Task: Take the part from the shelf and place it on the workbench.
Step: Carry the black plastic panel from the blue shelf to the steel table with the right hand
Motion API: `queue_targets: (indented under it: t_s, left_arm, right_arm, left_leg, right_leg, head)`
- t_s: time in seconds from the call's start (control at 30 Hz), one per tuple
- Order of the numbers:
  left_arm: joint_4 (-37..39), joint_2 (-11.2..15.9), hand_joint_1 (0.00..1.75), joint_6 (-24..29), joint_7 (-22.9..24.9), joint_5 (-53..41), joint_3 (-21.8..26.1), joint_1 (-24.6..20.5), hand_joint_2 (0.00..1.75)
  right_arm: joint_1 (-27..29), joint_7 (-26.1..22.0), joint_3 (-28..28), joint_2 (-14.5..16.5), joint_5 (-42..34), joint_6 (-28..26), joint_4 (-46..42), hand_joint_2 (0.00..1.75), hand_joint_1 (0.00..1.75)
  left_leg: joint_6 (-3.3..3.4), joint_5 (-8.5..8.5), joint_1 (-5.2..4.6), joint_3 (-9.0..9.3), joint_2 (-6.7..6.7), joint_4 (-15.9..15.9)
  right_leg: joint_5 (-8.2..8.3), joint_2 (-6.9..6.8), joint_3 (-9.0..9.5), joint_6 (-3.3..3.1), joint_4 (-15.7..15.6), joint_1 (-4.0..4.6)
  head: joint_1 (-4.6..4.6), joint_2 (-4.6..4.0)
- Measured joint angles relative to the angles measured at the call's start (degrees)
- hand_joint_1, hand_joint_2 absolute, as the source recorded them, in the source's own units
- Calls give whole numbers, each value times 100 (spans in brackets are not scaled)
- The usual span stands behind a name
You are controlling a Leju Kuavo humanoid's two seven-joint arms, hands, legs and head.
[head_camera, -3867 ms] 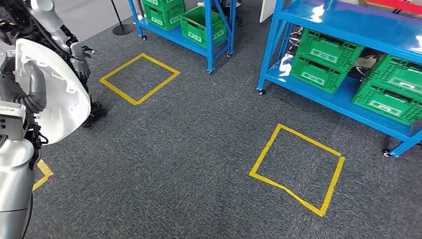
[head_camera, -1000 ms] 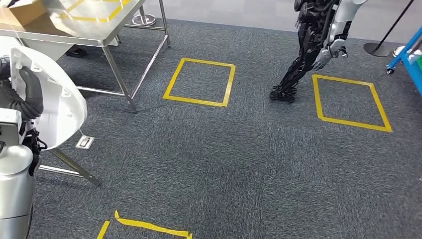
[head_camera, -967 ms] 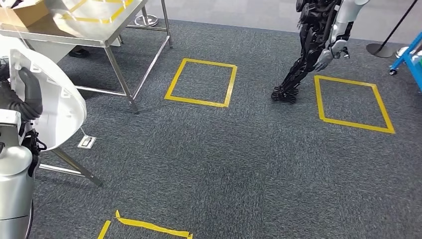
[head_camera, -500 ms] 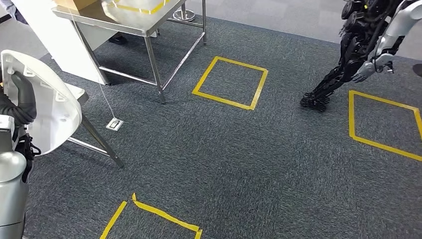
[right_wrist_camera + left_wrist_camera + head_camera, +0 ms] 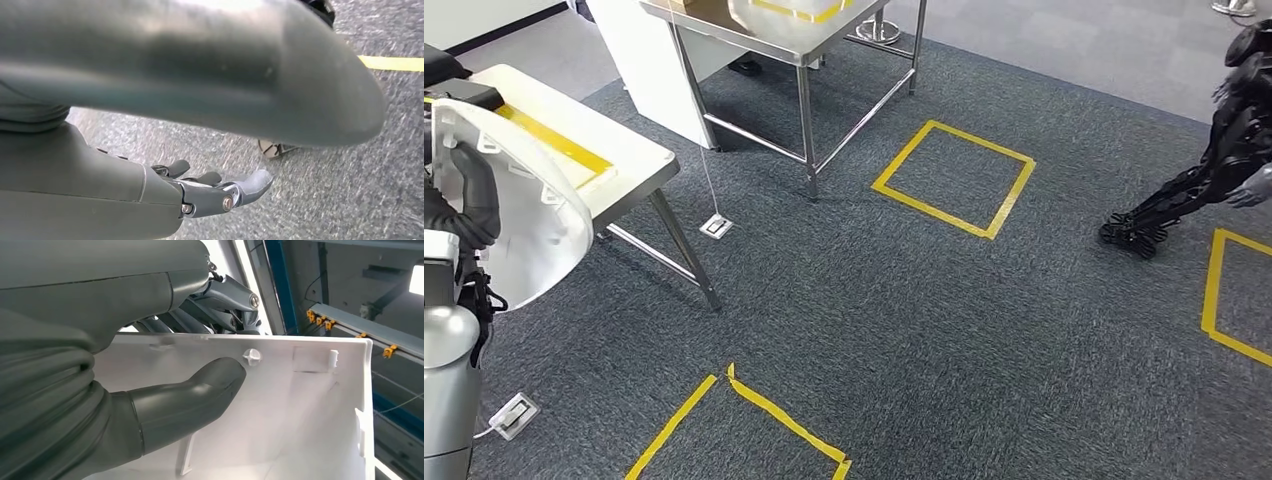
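With the white moulded panel (image 5: pixel 519 200) clasped in its left hand (image 5: pixel 469 195) and the right hand (image 5: pixel 220 192) hanging loosely spread and empty, the robot should keep the panel upright and face the white workbench (image 5: pixel 629 160) before lowering it past the near edge.

Silver left arm (image 5: pixel 446 400), grey ribbed wrist cover (image 5: pixel 45 405), dark fingers (image 5: pixel 200 179)
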Motion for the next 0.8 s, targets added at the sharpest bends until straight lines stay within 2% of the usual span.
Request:
queue_targets:
  t_s: [0.03,0.07,0.13,0.17,0.2,0.23,0.27,0.3,0.33,0.37,0.4,0.43,0.5,0.53,0.6,0.63,0.67,0.7,0.73,0.77,0.8]
  left_arm:
    - [-8,20,175,0,-1,3,18,9,175]
    - [-14,38,175,-1,-2,7,34,11,175]
    - [-17,50,175,-1,-5,21,53,13,175]
    - [-13,46,175,-2,-6,26,55,24,175]
    - [-6,43,175,-2,-8,32,57,41,175]
    - [2,42,175,-2,-12,37,60,54,175]
    - [7,42,175,-1,-20,42,68,60,175]
    - [10,42,175,-1,-31,45,81,61,175]
    - [10,42,175,-1,-40,49,97,55,175]
    - [10,42,175,-1,-49,51,113,46,175]
    - [12,40,175,-1,-55,54,125,39,175]
    - [16,40,175,-1,-61,58,132,34,175]
    - [36,42,175,-1,-85,66,144,33,175]
    - [46,45,175,-1,-107,77,149,30,175]
    - [68,45,175,-1,-162,104,155,9,175]
    - [84,37,175,-1,-186,118,154,0,175]
    - [105,27,175,-1,-202,125,151,-5,175]
    - [127,19,175,-2,-213,129,148,-6,175]
    - [150,14,175,-4,-216,131,145,-7,175]
    - [171,11,175,-7,-216,131,142,-13,175]
    - [190,8,175,-11,-216,131,139,-29,175]
  right_arm:
    - [-4,1,-1,5,1,0,0,0,0]
    - [-2,1,-1,10,5,0,0,0,0]
    - [12,3,-1,15,21,-1,0,0,0]
    - [20,8,-1,16,33,-2,0,0,0]
    - [25,15,-1,16,45,-4,0,0,0]
    - [26,21,-1,16,55,-8,0,0,0]
    - [25,27,-1,16,62,-10,0,0,0]
    - [22,32,-1,16,66,-13,0,0,0]
    - [18,33,-1,16,67,-13,0,0,0]
    - [14,32,-1,14,67,-14,-1,0,0]
    - [11,33,-1,11,67,-14,-1,0,0]
    - [7,33,-1,9,69,-14,-2,0,0]
    - [-7,34,-1,8,82,-6,-3,0,0]
    - [-14,34,-1,7,91,1,-3,0,0]
    - [-16,36,-1,5,101,16,-4,0,0]
    - [-10,41,-1,4,105,22,-4,0,0]
    - [-2,52,-1,4,109,24,-4,0,0]
    - [5,70,-1,4,111,20,-4,0,0]
    - [10,86,-1,3,110,12,-4,0,0]
    - [11,101,-1,3,107,1,-4,0,0]
    - [9,109,-1,3,100,-9,-4,0,0]
  left_leg:
    - [-27,-24,-7,-32,92,29]
    - [-52,-113,-19,-102,261,151]
    - [-89,-464,-33,-371,664,739]
    - [-111,-648,-28,-539,759,1127]
    - [-130,-758,-22,-661,796,1429]
    - [-146,-769,-17,-697,815,1557]
    - [-158,-676,-14,-613,839,1452]
    - [-166,-512,-12,-420,896,1138]
    - [-169,-373,-17,-190,1029,727]
    - [-138,-265,-24,7,1152,375]
    - [-90,-215,-34,128,1229,150]
    - [-34,-213,-43,167,1258,60]
    - [68,-189,-45,141,1106,73]
    - [100,-174,-35,128,1040,72]
    - [161,-139,-9,103,909,63]
    - [181,-127,-2,86,844,63]
    - [197,-117,1,68,773,65]
    - [203,-109,1,53,695,68]
    - [203,-103,0,43,612,72]
    - [196,-96,1,38,527,76]
    - [184,-89,3,36,442,79]
  right_leg:
    - [26,-74,8,-34,-32,-8]
    - [50,-156,13,-74,-65,-16]
    - [67,-313,10,-122,-93,-12]
    - [64,-397,3,-135,-91,-5]
    - [62,-483,-3,-138,-89,-1]
    - [60,-568,-8,-136,-85,0]
    - [54,-653,-9,-131,-79,-2]
    - [44,-732,-7,-118,-68,-6]
    - [28,-806,-3,-96,-49,-4]
    - [5,-869,-2,-68,-21,10]
    - [-14,-925,0,-40,1,28]
    - [-29,-981,2,-14,18,50]
    - [-48,-1086,10,29,29,65]
    - [-82,-1035,6,63,61,50]
    - [-308,-702,-129,137,389,4]
    - [-494,-493,-284,168,730,-18]
    - [-679,-371,-478,185,1130,-27]
    - [-798,-321,-653,194,1475,-32]
    - [-817,-305,-755,194,1662,-34]
    - [-713,-293,-744,186,1611,-38]
    - [-520,-261,-625,171,1344,-42]
  head:
    - [-7,0]
    - [-23,0]
    - [-55,0]
    - [-63,0]
    - [-63,0]
    - [-63,0]
    - [-64,0]
    - [-64,0]
    - [-64,0]
    - [-63,0]
    - [-57,0]
    - [-51,0]
    - [-41,0]
    - [-39,0]
    - [-25,0]
    - [-16,0]
    - [-8,0]
    - [-3,0]
    - [-2,0]
    - [-1,0]
    - [-1,0]
